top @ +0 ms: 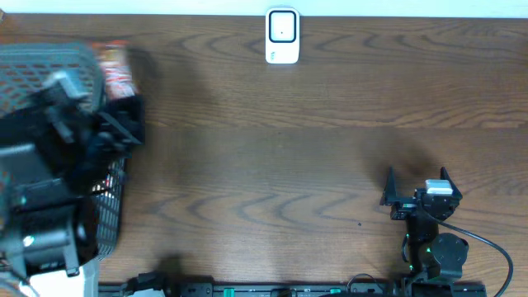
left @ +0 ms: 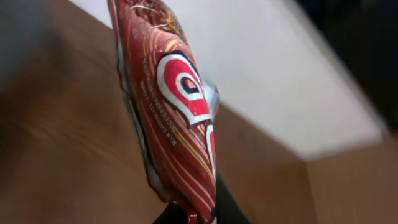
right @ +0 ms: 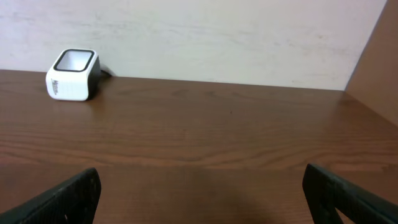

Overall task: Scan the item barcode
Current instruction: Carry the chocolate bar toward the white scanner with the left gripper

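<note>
The worktop [top: 272, 165] is a wide brown board with dark wood grain, smooth and a little shiny; it fills nearly the whole overhead view. Behind its far edge stands a plain white wall [right: 217, 37], matt with faint marks, and at the right a brown side panel [right: 379, 56] meets it in a corner. At the left end sits a grey mesh basket [top: 33, 70]; the picture edge cuts off its left side, and the left arm [top: 45, 198], black, grey and blurred, hides most of its inside. The right arm [top: 433, 227] is at the near right, small, black and sharp in outline. The right jaws are spread wide with nothing between them; the right wrist view shows only two dark fingertips [right: 65, 199] at the lower corners, over bare wood. The snack packet [left: 180, 124] is above the far right corner of the basket, pinched at its lower end by the left jaws, which are almost wholly cut off at the bottom of the left wrist view. It is glossy red foil, long and puffed, with a red-and-white curved emblem and thin gold lines; the small print is too blurred to read. The barcode scanner [top: 282, 35] is a small white box with rounded corners and a dark-framed window, standing at the far edge near the middle, well apart from the packet.
</note>
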Robot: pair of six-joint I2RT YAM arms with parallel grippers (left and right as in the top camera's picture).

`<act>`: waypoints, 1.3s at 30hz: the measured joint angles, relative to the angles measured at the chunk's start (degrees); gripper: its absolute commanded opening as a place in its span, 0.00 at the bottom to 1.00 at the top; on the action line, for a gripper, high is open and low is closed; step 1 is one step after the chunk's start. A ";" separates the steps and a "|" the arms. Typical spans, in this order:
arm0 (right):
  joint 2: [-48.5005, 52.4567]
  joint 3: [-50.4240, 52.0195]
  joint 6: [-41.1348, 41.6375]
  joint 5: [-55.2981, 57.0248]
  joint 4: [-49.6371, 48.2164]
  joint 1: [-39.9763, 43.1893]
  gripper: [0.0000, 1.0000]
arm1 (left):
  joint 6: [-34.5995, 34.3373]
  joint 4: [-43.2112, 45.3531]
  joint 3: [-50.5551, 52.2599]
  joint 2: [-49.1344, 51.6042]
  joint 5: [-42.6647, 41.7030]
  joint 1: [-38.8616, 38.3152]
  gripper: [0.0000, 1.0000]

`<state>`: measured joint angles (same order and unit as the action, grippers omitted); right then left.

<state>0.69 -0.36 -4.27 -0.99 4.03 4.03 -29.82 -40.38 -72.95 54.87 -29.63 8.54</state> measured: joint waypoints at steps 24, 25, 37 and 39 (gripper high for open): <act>0.00 0.00 0.00 0.35 0.00 -0.15 0.99 | 7.41 -0.13 0.00 36.39 9.44 -30.99 0.08; 0.00 0.00 0.02 0.35 0.00 -0.15 0.99 | 7.43 0.42 0.00 37.79 9.44 -31.63 0.08; 0.00 0.00 0.02 0.35 0.00 -0.15 0.99 | 7.41 4.35 0.00 47.17 9.44 -37.20 0.07; 0.00 0.00 0.00 0.37 0.00 -0.15 0.99 | 7.43 4.61 0.00 47.60 9.46 -37.20 0.07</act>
<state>0.69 -0.36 -4.27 -0.62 4.03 3.88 -22.39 -35.77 -72.95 102.48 -20.16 -28.67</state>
